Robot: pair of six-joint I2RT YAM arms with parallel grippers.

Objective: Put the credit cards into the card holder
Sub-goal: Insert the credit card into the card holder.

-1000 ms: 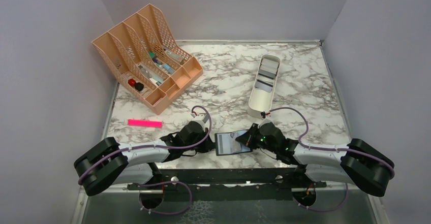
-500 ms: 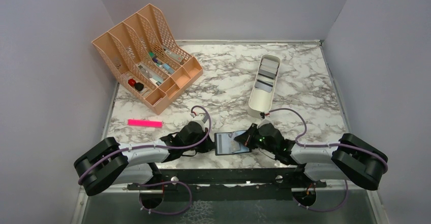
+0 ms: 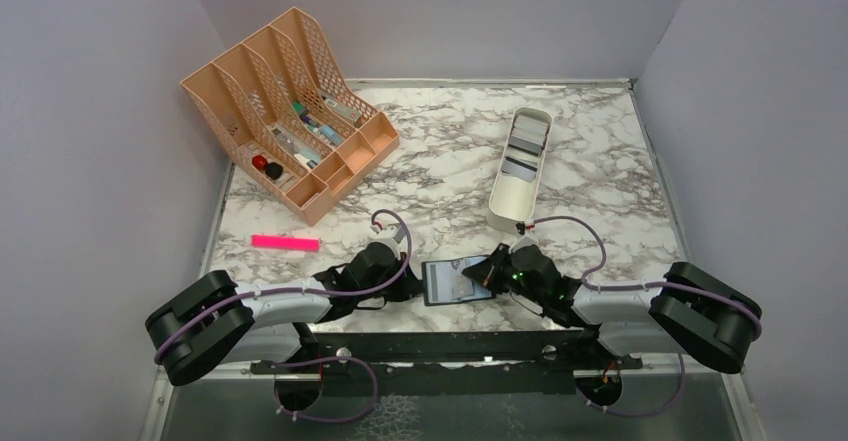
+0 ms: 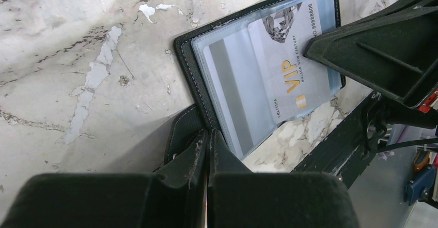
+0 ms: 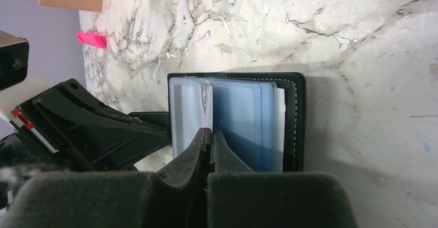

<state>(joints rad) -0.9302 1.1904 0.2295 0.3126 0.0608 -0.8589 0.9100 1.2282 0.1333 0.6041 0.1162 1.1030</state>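
Credit cards (image 3: 525, 151) lie in a white tray (image 3: 507, 209), upper right of centre; lower centre, the left gripper (image 4: 207, 140) pinches the open card holder (image 3: 457, 281). Right gripper (image 5: 212, 135), closed tight, seems to be seating a VIP card (image 4: 289, 78); next, push it fully in.

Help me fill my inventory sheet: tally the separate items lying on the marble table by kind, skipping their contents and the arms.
peach desk organizer: 1
white tray: 1
pink bar-shaped item: 1
black card holder: 1
Total: 4
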